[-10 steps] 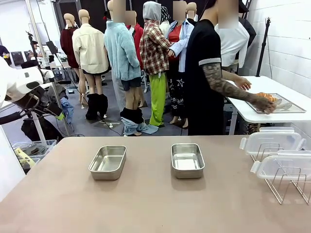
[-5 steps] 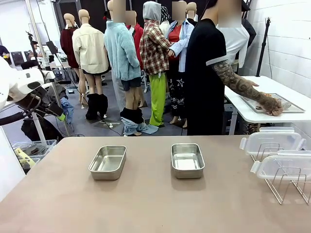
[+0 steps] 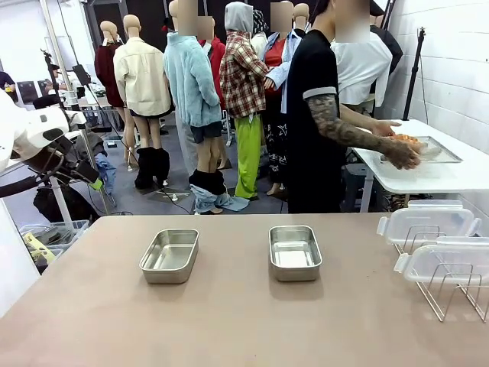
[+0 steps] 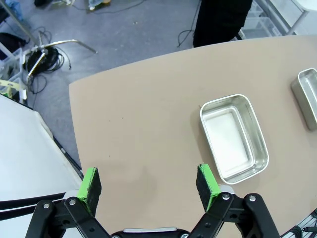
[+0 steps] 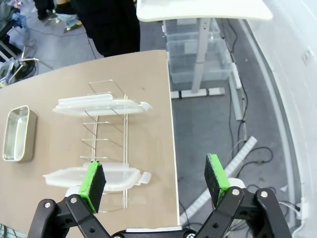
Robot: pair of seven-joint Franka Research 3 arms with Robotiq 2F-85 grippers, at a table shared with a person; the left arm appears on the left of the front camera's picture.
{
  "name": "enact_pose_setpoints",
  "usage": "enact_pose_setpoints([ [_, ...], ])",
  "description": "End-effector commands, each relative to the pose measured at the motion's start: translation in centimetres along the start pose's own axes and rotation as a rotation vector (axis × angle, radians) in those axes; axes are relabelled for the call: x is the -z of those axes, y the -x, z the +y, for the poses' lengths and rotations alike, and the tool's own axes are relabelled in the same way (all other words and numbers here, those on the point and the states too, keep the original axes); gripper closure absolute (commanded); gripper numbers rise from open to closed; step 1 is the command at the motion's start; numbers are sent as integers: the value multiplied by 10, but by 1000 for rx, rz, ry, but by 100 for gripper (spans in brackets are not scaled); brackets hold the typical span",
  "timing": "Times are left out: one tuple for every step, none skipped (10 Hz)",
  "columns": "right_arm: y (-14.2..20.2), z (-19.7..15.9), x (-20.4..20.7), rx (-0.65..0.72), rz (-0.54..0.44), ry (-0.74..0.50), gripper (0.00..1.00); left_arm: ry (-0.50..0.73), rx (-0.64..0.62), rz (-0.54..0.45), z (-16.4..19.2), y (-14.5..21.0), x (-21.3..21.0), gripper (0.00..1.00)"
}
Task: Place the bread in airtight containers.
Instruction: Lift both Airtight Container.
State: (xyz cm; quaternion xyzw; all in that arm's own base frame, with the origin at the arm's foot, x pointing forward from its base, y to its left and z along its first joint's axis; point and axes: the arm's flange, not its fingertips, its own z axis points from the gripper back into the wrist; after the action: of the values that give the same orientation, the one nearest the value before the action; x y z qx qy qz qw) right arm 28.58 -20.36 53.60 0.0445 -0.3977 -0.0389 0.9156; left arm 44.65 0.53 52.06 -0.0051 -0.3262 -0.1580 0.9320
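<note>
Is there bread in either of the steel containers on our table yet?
No, both the left container and the right container show bare steel bottoms in the front view.

I work at a matt tan tabletop with rounded corners (image 3: pixel 229 329). Beyond its far edge lies a smooth grey floor (image 3: pixel 137 202). On my right runs a white-painted brick wall (image 3: pixel 451 61), with a thin black stand (image 3: pixel 416 73) upright near it. A white rectangular table on white metal legs (image 3: pixel 435 182) stands by that wall, apart from my bench. Clear plastic storage boxes (image 5: pixel 190 52) are stacked beneath it. Loose black cables (image 4: pixel 49 59) snake over the floor past one corner of my bench. More trail along the foot of the wall, beside a white strip (image 5: pixel 233 166) lying aslant. The light is bright and even, and the shadows are soft.
</note>
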Motion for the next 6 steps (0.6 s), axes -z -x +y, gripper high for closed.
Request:
enact_pose_setpoints([
  [3, 0, 2, -1, 2, -8, 0, -13, 1, -1, 1, 3, -2, 0],
  [3, 0, 2, -1, 2, -8, 0, -13, 1, -1, 1, 3, -2, 0],
  [3, 0, 2, -1, 2, -8, 0, -13, 1, -1, 1, 3, -2, 0],
  [3, 0, 2, -1, 2, -8, 0, -13, 1, -1, 1, 3, -2, 0],
  [3, 0, 2, -1, 2, -8, 0, -13, 1, -1, 1, 3, -2, 0],
  [3, 0, 2, -1, 2, -8, 0, -13, 1, -1, 1, 3, -2, 0],
])
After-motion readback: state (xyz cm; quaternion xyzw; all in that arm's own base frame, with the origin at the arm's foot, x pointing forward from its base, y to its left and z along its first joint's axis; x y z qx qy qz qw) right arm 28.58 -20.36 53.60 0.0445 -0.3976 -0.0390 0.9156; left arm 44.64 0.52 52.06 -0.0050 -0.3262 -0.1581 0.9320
